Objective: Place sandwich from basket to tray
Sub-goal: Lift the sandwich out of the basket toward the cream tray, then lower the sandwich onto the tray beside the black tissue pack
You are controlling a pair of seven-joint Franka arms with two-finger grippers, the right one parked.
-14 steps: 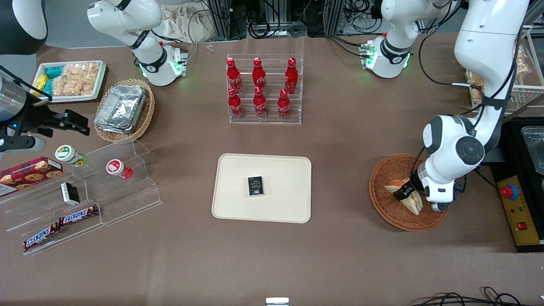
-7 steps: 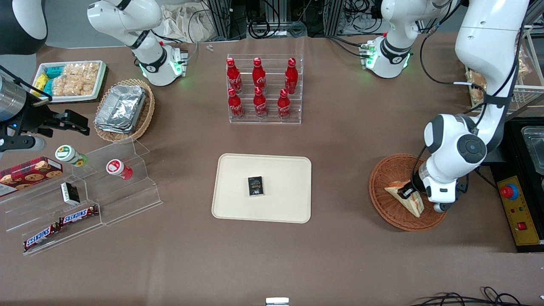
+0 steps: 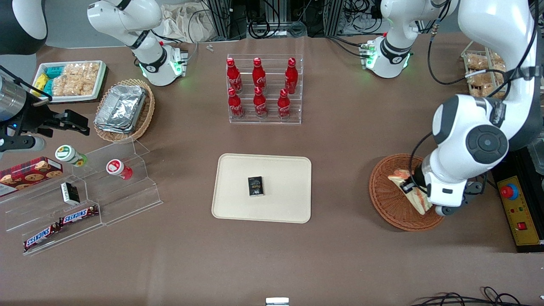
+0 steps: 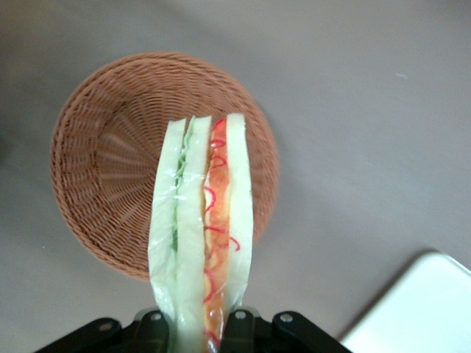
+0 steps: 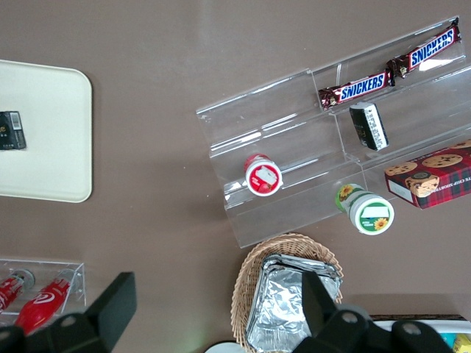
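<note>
The fingers (image 4: 151, 323) of the left gripper (image 4: 195, 327) are closed on the sandwich (image 4: 204, 235) and hold it above the basket (image 3: 389, 197). The flat cream tray (image 3: 280, 170) holds one small black packet (image 3: 256, 186). The round woven basket is empty in the wrist view. Only this view shows the green and red filling layers.

- Black packet (image 3: 256, 186) sits flat on the tray (image 3: 289, 170), near its middle.
- Rack of six red bottles (image 3: 263, 89): farther from the camera than the tray.
- Foil containers (image 3: 121, 108) in a tan basket, and a snack tray (image 3: 70, 80): toward the parked arm's end, farther back too.
- Clear stepped stand (image 3: 127, 187) beside the tray at that end, carrying Snickers bars (image 3: 61, 225) and a red-lidded tub (image 3: 118, 168).
- Yellow control box (image 3: 518, 210): toward the working arm's end.
</note>
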